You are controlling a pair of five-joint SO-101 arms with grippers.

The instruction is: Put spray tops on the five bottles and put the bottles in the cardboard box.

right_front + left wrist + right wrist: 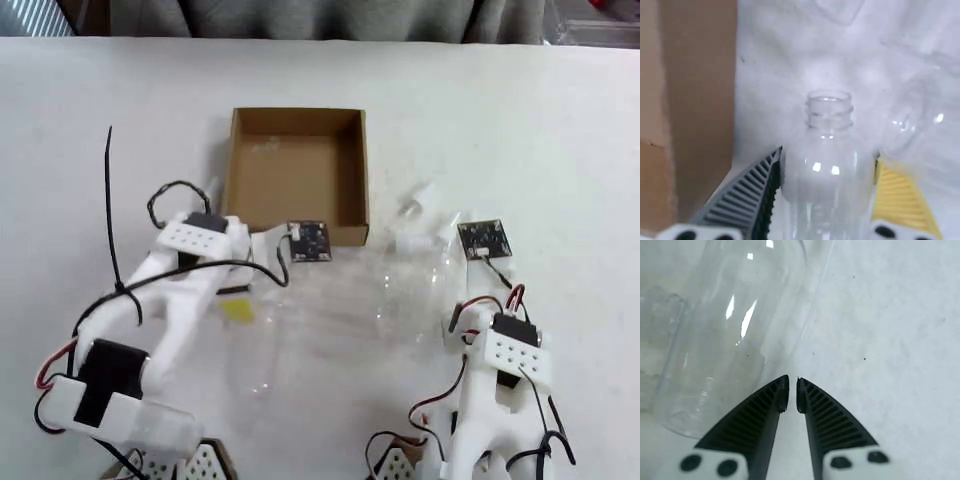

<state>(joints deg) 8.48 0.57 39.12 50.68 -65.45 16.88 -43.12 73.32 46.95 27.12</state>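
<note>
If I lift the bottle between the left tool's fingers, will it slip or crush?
Likely light: the bottle looks empty and see-through. Its glossy sides may slip against the left tool, though the ribbed fingers should help. The thin-looking wall could dent under a hard squeeze.

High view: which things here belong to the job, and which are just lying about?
Job: cardboard box; gripped bottle; loose bottle; small pale pieces beside the box, probably spray tops.
Not the job: black cable tie on the wiring; curtain behind the table.
</note>
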